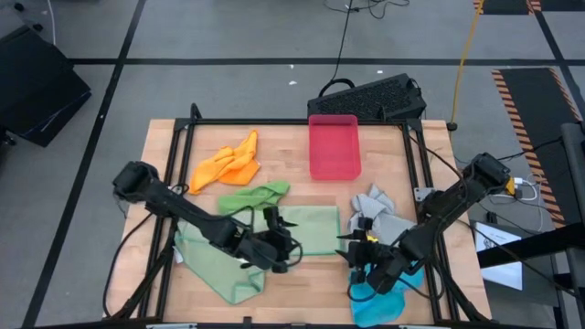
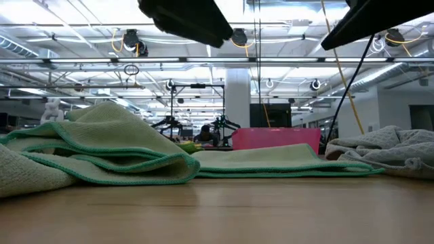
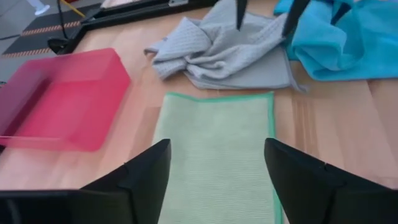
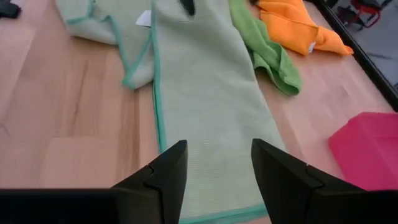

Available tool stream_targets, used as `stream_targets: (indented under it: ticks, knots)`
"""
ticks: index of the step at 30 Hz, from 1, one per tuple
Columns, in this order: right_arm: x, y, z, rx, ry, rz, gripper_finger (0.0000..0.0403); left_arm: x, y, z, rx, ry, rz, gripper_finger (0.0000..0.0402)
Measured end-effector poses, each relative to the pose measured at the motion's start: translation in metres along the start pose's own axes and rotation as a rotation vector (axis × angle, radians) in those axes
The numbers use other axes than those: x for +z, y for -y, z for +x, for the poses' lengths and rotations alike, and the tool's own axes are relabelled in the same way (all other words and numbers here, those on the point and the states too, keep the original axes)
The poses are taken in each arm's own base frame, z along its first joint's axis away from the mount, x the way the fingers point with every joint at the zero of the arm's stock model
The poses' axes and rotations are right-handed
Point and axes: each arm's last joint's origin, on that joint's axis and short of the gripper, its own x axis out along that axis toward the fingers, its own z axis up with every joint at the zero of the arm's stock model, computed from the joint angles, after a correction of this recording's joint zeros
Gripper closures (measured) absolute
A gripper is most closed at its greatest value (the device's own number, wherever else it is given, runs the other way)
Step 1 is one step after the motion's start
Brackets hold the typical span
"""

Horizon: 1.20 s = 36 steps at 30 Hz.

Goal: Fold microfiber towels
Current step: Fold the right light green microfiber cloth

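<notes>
A pale sage green towel (image 1: 309,228) lies flat on the table as a folded strip with green edging. My left gripper (image 3: 217,149) hovers open over its left end (image 1: 285,243), and my right gripper (image 4: 217,149) hovers open over its right end (image 1: 355,245). Neither has anything between its fingers. A second sage towel (image 1: 219,265) lies rumpled at the near left. The bright green towel (image 1: 258,196) and the orange towel (image 1: 228,164) lie bunched at the far left. A grey towel (image 1: 378,214) is crumpled at the right, and a blue one (image 1: 379,297) lies at the near right.
A pink-red plastic tray (image 1: 334,146) stands at the far middle of the wooden table (image 1: 302,302). A dark metal frame (image 1: 274,121) runs along the table's far edge and sides. A black keyboard-like object (image 1: 370,96) lies beyond the far edge.
</notes>
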Motion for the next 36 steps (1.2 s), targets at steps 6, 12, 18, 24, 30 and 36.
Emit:
stream_targets:
  ticks: [6,12,18,24,30,36]
  knots:
    - [-0.004,0.002,0.0,-0.018,-0.033,-0.08,0.0232,-0.002,0.018,0.02,0.001,-0.029,0.008,0.0135]
    - [-0.009,0.006,0.0,-0.041,-0.077,-0.11,0.0232,0.003,0.04,0.037,-0.012,-0.023,0.004,0.0135]
    - [-0.017,0.007,-0.005,-0.06,-0.123,-0.131,0.0232,0.007,0.062,0.066,-0.008,-0.032,0.044,0.0134]
    - [-0.026,0.009,-0.008,-0.065,-0.142,-0.167,0.0232,0.013,0.071,0.1,0.01,-0.017,0.063,0.0134]
    - [-0.049,0.021,-0.005,-0.037,-0.094,-0.123,0.0232,0.006,0.064,0.134,0.006,-0.038,0.038,0.0135]
    - [-0.065,0.039,-0.01,0.029,0.011,-0.026,0.0232,-0.003,0.054,0.155,-0.05,-0.072,-0.001,0.0135]
